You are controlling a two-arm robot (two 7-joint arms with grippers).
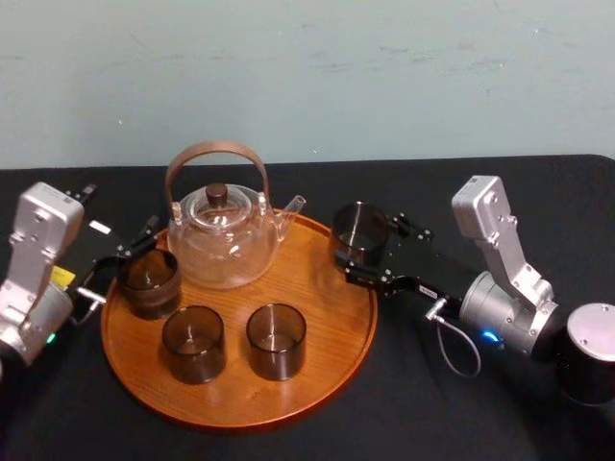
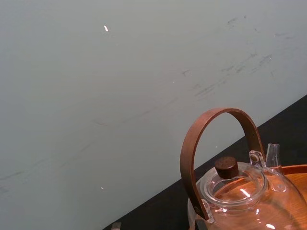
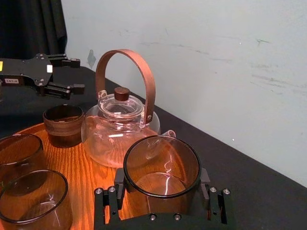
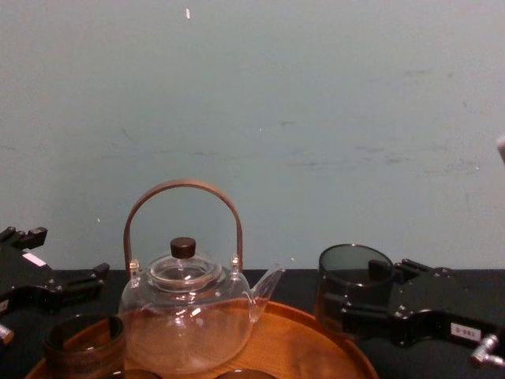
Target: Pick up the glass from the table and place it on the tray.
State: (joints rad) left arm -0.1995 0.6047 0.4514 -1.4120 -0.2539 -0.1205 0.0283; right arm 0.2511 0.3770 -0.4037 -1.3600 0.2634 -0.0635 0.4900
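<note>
A smoky-tinted glass [image 1: 360, 230] sits clamped between the fingers of the right gripper [image 1: 370, 250] at the far right edge of the round wooden tray [image 1: 317, 288]. It stands upright with its mouth open to the ceiling; whether its base touches the rim or hangs just above it cannot be told. Seen from the right wrist, the black fingers press both sides of the glass [image 3: 162, 167], with wood showing beneath it. On the tray stand a clear glass teapot [image 1: 221, 240] with a bent wooden handle and three more dark glasses [image 1: 151, 281] [image 1: 193, 343] [image 1: 277, 339]. The left gripper [image 1: 130, 252] waits at the tray's left rim, fingers spread and holding nothing, near the leftmost glass but apart from it. A black table [image 1: 432, 403] lies beneath.
</note>
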